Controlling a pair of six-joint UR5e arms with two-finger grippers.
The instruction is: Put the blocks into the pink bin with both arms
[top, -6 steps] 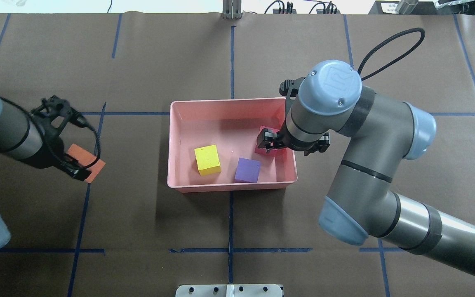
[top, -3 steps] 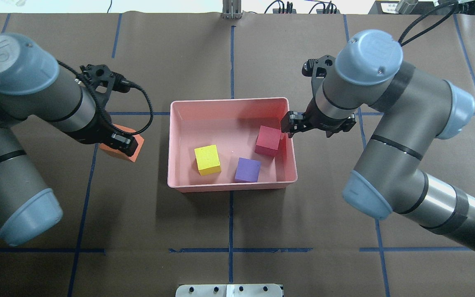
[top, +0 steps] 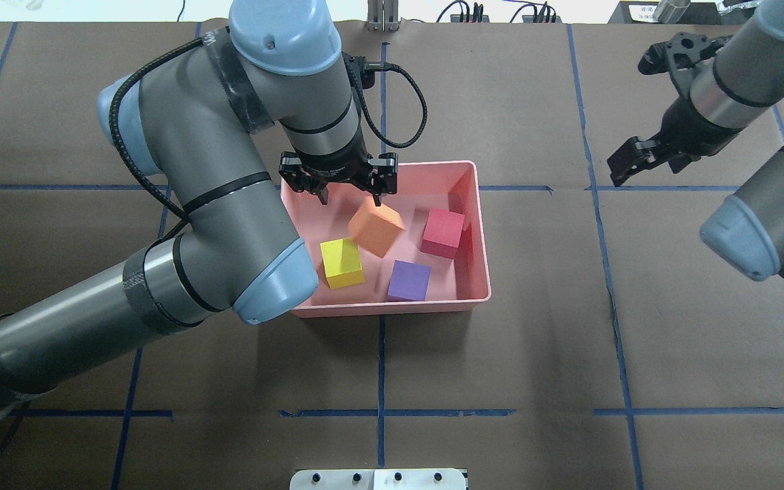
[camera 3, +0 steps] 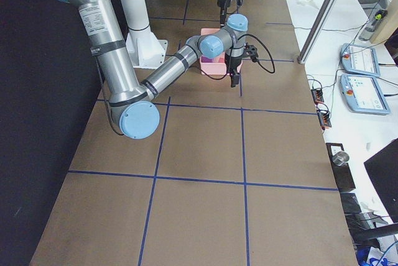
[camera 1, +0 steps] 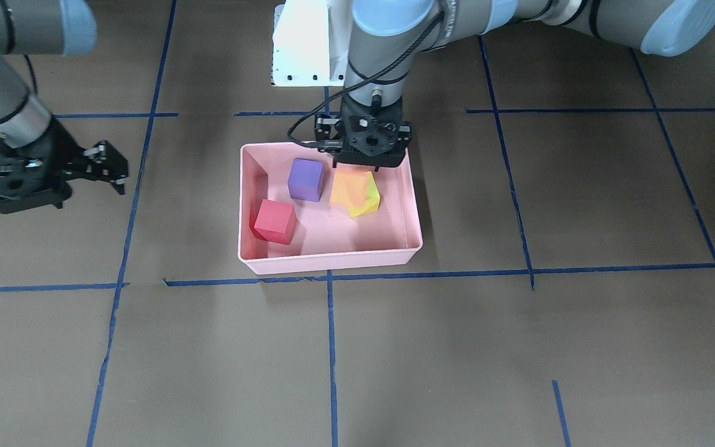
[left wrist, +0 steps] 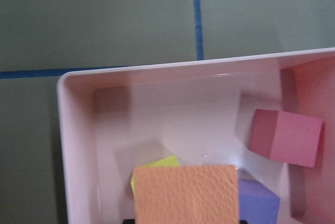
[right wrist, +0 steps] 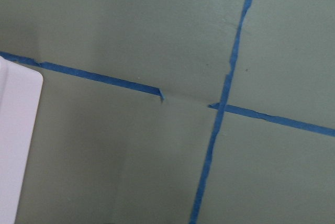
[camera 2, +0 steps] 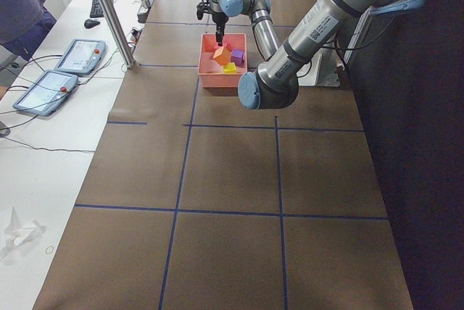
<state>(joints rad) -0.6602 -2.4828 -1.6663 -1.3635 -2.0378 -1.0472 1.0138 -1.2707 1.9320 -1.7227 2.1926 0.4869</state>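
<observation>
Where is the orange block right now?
In the overhead view the orange block is tilted over the pink bin, just under the left gripper, between the yellow block and the red block.

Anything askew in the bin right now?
Yes: the orange cube is tilted corner-down in the pink bin, just under the open left gripper. It is against or above the yellow-green cube; cannot tell which. The red cube and purple cube lie flat.

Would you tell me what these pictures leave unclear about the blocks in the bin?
- The orange block: tilted under the open left gripper; whether it touches the yellow block or pink bin floor, no view settles.
- Left wrist view: the orange block hides most of the yellow block.
- Side views: contents too small.
</observation>
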